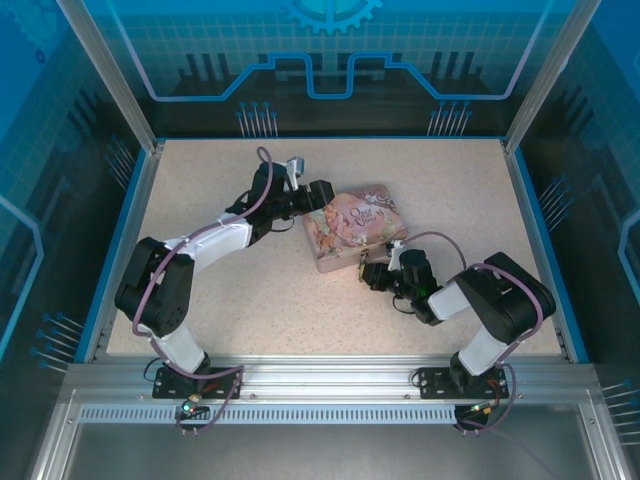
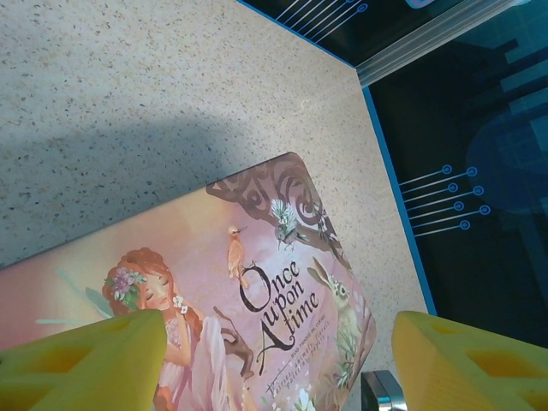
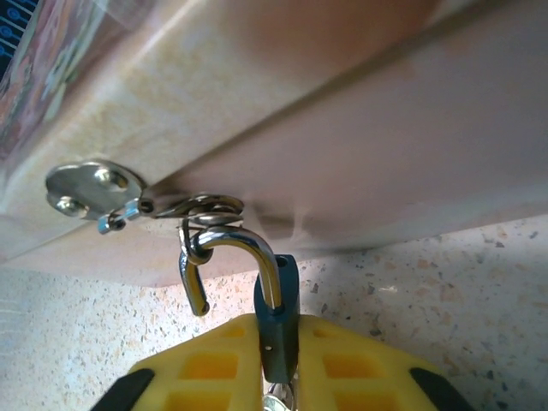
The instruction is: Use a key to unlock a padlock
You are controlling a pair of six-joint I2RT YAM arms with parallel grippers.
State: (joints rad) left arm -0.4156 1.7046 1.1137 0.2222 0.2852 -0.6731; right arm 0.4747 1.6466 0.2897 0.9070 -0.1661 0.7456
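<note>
Padlock [image 3: 278, 308] sprung, not yet off the tin [image 3: 342, 128]
I judged the unlock done: the shackle [image 3: 231, 241] stood free at one end, yet hooked in the tin's ring [image 3: 210, 205]. My right gripper [image 3: 278, 347] was clamped on the padlock body, a silvery bit, likely the key [image 3: 278, 400], under it; my left gripper [image 2: 278, 334] gaped wide over the lid [image 2: 257, 282], holding nothing

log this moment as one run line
right fingers: shut on padlock | shackle: hooked in hasp ring of tin | left fingers: open at tin
</note>
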